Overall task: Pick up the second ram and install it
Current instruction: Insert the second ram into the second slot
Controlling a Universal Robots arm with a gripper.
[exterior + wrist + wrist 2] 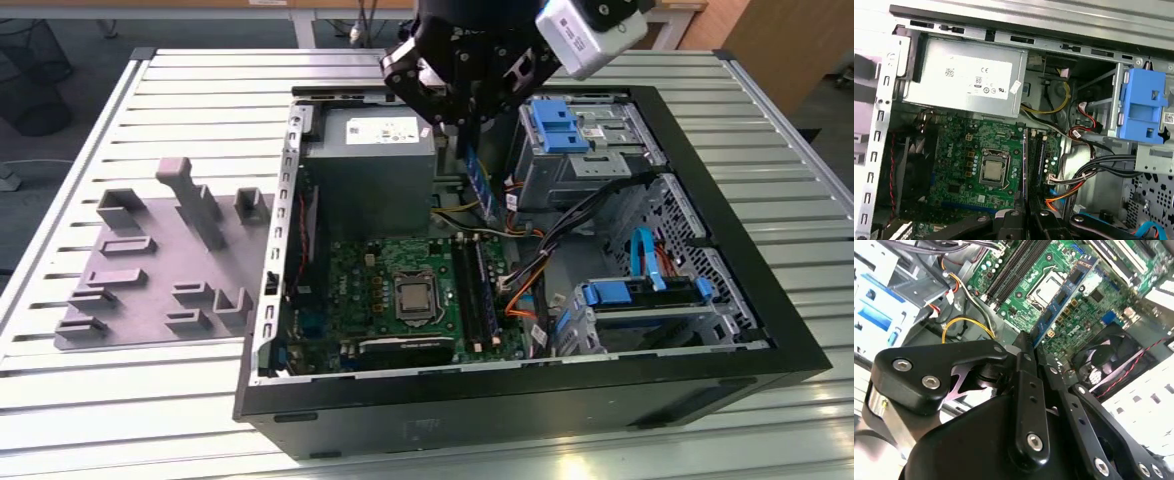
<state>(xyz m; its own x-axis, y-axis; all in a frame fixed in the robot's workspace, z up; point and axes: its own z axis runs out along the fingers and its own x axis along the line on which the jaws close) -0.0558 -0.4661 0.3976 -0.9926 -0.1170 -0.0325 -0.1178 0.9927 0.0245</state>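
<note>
Second ram hangs from the gripper inside the open computer case, which lies on its side on a slatted metal table. The arm enters from the top of the exterior view and points the gripper almost straight down. The gripper sits above the gap between the grey power supply and the blue drive bracket. A white camera box rides on the wrist.

The black fingers are closed on one short end of the stick and pinch its flat faces. The rest of the stick juts out past the fingertips. In the exterior view it hangs steeply, leaning a little toward that view's right. Its free end is over the upper edge of the motherboard, near the top of the long black memory slots. It is not seated in a slot.

In the second wrist view the blue-green stick runs from the gripper out across the motherboard, passing beside the processor socket; the memory slots lie on the socket's other side.

In the first wrist view the gripper is over the memory slots, with the power supply beyond.

A grey fixture plate lies on the table outside the case, on the exterior view's left.
</note>
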